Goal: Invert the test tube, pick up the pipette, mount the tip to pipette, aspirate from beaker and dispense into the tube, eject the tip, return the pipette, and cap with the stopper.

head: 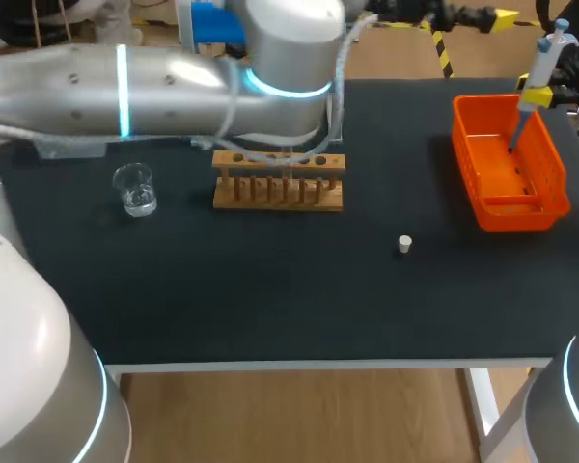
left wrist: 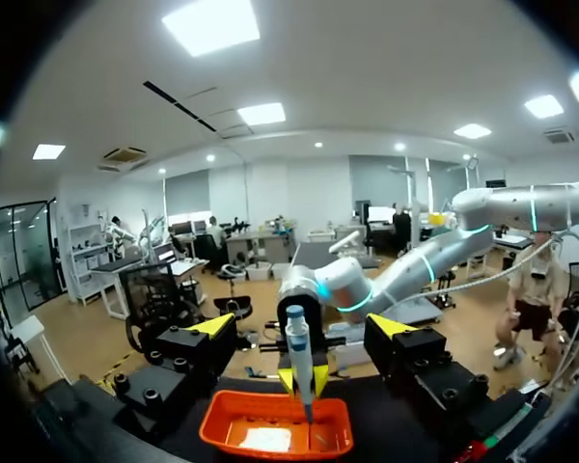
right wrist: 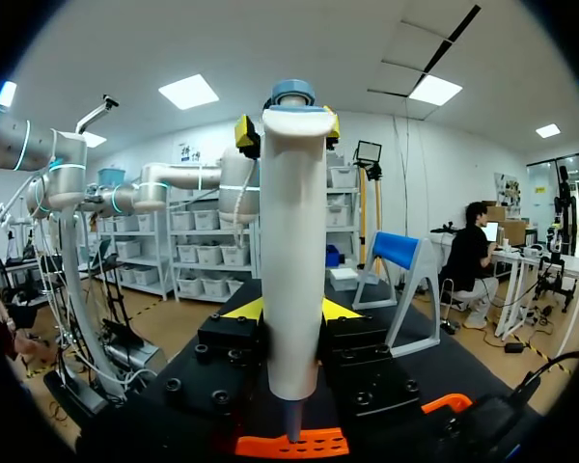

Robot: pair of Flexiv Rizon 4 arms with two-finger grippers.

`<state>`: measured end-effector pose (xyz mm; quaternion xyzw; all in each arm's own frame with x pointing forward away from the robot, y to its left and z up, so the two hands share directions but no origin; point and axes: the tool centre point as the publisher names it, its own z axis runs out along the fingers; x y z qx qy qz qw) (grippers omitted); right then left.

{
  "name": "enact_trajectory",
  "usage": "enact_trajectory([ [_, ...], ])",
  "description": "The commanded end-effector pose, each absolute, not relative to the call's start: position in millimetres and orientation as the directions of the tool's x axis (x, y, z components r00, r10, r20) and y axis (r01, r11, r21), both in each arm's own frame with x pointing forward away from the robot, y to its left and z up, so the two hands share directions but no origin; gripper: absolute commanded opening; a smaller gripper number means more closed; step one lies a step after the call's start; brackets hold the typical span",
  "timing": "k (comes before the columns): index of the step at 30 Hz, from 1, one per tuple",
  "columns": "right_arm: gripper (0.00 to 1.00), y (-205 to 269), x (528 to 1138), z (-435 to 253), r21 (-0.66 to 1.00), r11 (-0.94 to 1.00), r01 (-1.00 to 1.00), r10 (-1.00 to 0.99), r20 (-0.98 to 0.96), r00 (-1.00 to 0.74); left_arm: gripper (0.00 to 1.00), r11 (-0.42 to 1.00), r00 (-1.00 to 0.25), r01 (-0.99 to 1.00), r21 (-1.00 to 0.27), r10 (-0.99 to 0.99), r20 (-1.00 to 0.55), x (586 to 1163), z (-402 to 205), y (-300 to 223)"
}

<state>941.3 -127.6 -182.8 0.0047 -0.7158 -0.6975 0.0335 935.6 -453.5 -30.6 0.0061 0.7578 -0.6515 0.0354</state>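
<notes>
My right gripper [right wrist: 294,309] is shut on the white pipette [right wrist: 291,251] with the blue top and holds it upright. Its lower end hangs in the orange basket [head: 550,164] at the table's back right. In the head view the pipette [head: 548,56] shows above that basket. My left gripper [left wrist: 301,326] stands open with nothing between its fingers, facing the pipette [left wrist: 299,362] across the table. Its wrist hangs over the wooden tube rack [head: 278,180], and I cannot make out the test tube there. A glass beaker [head: 135,189] stands left of the rack. A small white stopper [head: 404,244] lies right of centre.
My left arm [head: 125,77] stretches across the back of the table from the left. The black table top [head: 270,289] has open room in front of the rack, and its front edge is near.
</notes>
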Motion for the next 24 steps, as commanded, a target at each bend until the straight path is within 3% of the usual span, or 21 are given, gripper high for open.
enact_trajectory([
  [1, 0.00, -129, 942, -182, 0.999, 0.030, 0.041, -0.057, 0.042, -0.997, 1.00, 0.140, -0.996, 0.054, -0.989, -0.057, -0.063, 912, -28, -384],
  [24, 0.00, -129, 942, -182, 0.999, 0.030, 0.041, -0.057, 0.042, -0.997, 1.00, 0.003, -0.996, 0.009, -1.000, -0.088, -0.009, 866, -92, -289],
])
